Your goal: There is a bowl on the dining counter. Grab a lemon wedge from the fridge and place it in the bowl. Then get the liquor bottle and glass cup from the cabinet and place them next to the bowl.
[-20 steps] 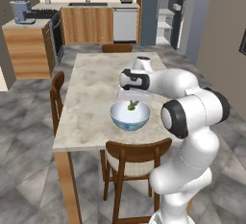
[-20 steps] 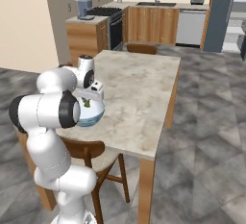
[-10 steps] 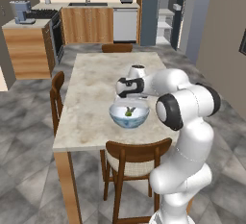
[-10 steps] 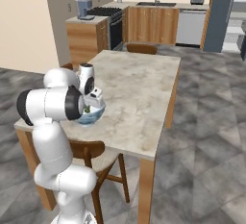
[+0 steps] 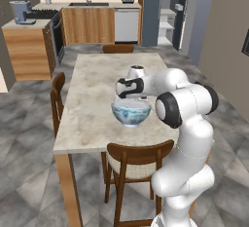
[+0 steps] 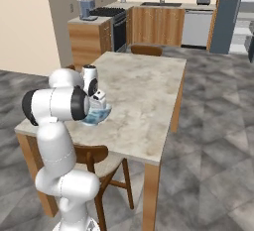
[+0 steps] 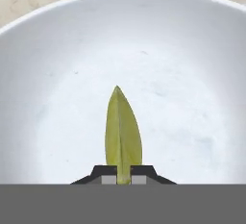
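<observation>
Hand: pinching the lemon wedge, down inside the bowl.
Lemon wedge: held between the two fingertips, pointing to 12 o'clock in the hand view.
Bowl: on the counter, near its front edge, by a chair.

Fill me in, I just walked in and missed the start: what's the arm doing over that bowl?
The robot arm is reaching down into the bowl on the dining counter. Its gripper is shut on the lemon wedge, holding it just above the bowl's white inside, as the hand view shows. The wedge has not been let go yet. No liquor bottle or glass cup stands beside the bowl, so those steps remain.
</observation>
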Tool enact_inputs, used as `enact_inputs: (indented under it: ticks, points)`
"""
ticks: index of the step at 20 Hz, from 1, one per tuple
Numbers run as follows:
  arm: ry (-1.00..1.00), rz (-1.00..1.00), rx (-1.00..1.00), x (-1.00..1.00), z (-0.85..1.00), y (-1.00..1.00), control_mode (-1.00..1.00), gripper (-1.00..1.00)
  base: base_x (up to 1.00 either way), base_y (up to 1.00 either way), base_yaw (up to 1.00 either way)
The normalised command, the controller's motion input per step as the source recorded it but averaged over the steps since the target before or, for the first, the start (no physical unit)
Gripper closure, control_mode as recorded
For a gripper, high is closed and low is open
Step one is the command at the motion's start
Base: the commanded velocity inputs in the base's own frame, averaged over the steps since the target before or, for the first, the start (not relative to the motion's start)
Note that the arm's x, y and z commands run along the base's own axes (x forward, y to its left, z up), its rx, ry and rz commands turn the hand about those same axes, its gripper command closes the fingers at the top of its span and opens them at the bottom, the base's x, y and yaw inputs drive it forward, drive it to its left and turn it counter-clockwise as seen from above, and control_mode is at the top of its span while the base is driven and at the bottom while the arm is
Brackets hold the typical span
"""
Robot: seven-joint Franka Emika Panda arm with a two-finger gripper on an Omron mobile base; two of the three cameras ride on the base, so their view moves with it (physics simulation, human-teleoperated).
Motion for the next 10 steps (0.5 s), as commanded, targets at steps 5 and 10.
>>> enact_inputs:
  ticks: [5,10]
  points:
    - [-0.05,-0.03,-0.03,-0.32,-0.12,0.19,-1.0,-1.0,0.0,0.0,0.0]
    - [-0.11,-0.04,0.0,-0.46,0.0,0.09,-1.0,-1.0,0.0,0.0,0.0]
